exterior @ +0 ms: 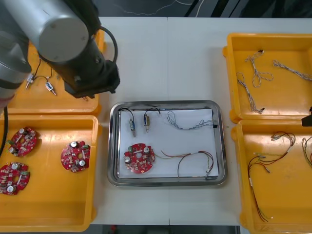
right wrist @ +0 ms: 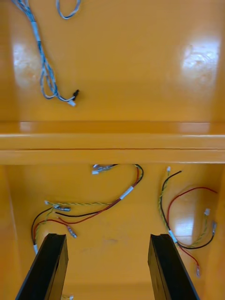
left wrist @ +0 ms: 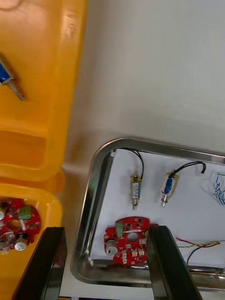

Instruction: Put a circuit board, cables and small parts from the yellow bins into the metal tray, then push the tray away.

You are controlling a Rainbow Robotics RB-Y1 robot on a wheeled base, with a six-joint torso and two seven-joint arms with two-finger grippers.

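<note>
**Left arm beside a filled tray, push to come**

Front view. Looms closest as the grey left arm [exterior: 58, 29], its black wrist near the corner of the metal tray [exterior: 165, 103] on the counter [exterior: 161, 58]. Inside the tray, on white:
- one circuit board [exterior: 139, 158];
- two small metal parts [exterior: 132, 124] on black leads;
- a twisted blue and white cable [exterior: 187, 122];
- a red and yellow cable [exterior: 190, 158].

Flanked by yellow bins [exterior: 48, 214] on both sides. Just a dark edge of the right arm [exterior: 307, 119], well apart from the tray.

Left wrist view. Left pincer [left wrist: 105, 262] spread wide, gripping nothing, hanging over the tray's rim. Board between the two fingers, both parts just ahead of it, side by side but not touching.

Right wrist view. Right pincer [right wrist: 108, 267] likewise open and empty, above a bin with spare cables [right wrist: 108, 201] ahead of its fingers.

Judged from this: loading looks done, only the push left. Expect a stiff, thin, shiny tray that should slide readily over the smooth counter. Nothing inside looks fastened: the cables are limp and featherweight, the board is rigid with delicate components, and the parts may roll. Best met low on the near rim, close to its middle, with the fingers pressed flat against the metal rather than pinching it. Push off-centre and likely to swivel; shove fast and likely to scatter the load.
</note>
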